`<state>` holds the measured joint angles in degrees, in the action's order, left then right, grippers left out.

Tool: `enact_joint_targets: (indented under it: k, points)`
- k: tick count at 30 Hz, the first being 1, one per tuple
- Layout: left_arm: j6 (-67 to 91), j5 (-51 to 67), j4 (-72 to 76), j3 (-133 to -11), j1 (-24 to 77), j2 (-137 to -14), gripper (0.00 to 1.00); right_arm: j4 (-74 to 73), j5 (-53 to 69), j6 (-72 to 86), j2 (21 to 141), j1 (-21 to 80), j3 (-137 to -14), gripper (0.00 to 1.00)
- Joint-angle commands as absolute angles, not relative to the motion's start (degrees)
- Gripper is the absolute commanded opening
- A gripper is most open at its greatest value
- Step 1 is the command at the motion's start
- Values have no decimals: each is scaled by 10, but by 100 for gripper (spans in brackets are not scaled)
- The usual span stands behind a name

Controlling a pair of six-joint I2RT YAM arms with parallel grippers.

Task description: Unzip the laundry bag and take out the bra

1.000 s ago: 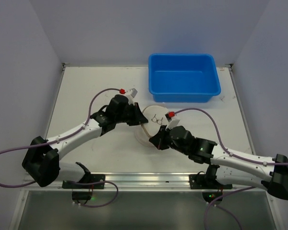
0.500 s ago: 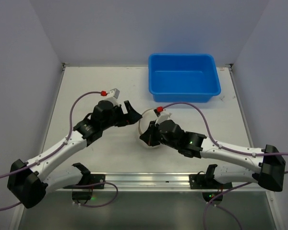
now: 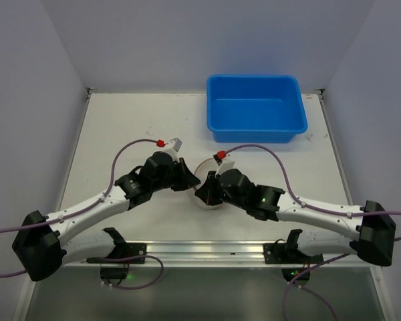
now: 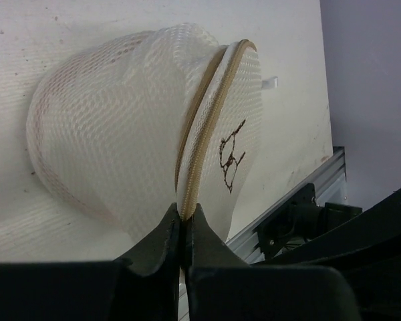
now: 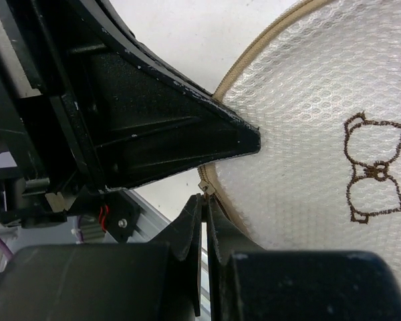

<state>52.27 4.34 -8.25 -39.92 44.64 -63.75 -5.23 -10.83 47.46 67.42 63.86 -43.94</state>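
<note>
The laundry bag [image 4: 120, 114], a small round drum of white semi-sheer mesh, is standing upright on the off-white surface [image 3: 120, 127], a little toward 6 o'clock from the surface's middle and wedged between the two arms. Its flat circular top is facing up, showing the tiny brown bra outline [image 4: 232, 157], and the tan zipper band [image 4: 200, 114] is circling the rim of that face, looking closed along the stretch in view. The left fingers [image 4: 162, 237], reaching in from the bag's 9 o'clock side in the overhead view, are pressing together with no gap showing and pinching the lower edge of the zipper band. The right fingers [image 5: 190, 227], coming in at about the bag's 5 o'clock, are drawn almost fully together and appear to be nipping the small pale zipper tab [image 5: 204, 186] at their very tips, just outside the band; one black left finger is crossing the right wrist view just above them, its point touching the mesh top. The rectangular blue plastic tub [image 3: 254, 107] is sitting well apart, toward 1 o'clock from the bag.
</note>
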Motion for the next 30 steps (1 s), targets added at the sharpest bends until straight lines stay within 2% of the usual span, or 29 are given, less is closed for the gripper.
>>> enact_joint_targets:
  k: [1, 10, 19, 20, 21, 23, 24, 26, 27, 30]
  points:
    - [491, 12, -86, -437, 439, -651, 0, -59, -124, 475, 617, 642, -411, 0]
    - [439, 47, -85, -496, 374, -714, 0, -93, -135, 491, 508, 642, -330, 0]
    - [403, 75, -89, -577, 356, -770, 0, -86, -127, 483, 522, 642, -348, 0]
    - [396, 75, -91, -590, 356, -773, 3, -80, -127, 480, 528, 642, -352, 0]
    - [395, 74, -97, -597, 356, -780, 17, -78, -127, 478, 532, 642, -363, 0]
    - [389, 74, -102, -612, 357, -781, 32, -69, -127, 476, 543, 642, -376, 0]
    - [388, 76, -105, -613, 356, -777, 55, -68, -126, 475, 558, 642, -391, 0]
    - [388, 75, -109, -608, 356, -767, 74, -63, -127, 475, 575, 642, -408, 0]
    - [391, 71, -112, -603, 356, -751, 88, -62, -129, 475, 591, 641, -422, 0]
    - [412, 58, -120, -564, 357, -705, 96, -55, -132, 475, 619, 642, -445, 0]
